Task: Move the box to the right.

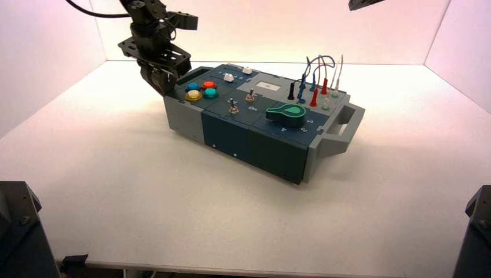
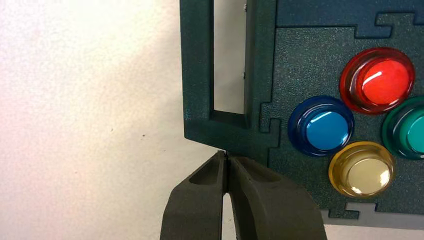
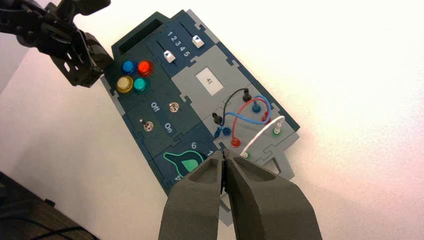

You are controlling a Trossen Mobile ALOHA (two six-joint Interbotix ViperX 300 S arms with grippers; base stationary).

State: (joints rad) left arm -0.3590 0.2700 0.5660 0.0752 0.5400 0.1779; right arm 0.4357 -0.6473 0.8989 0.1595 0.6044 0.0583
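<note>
Box [image 1: 255, 116] just right of left hand [image 1: 163, 84].

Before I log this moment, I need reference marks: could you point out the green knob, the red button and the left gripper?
Green knob [image 1: 286, 114]: high view, on its rounded body.
Red button [image 2: 385, 82]: left wrist view, on its cap.
Left gripper [image 2: 225, 153]: left wrist view, between its fingertips.

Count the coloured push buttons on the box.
4, clustered at the box's left end: blue, red, yellow and green. No other buttons show.
</note>
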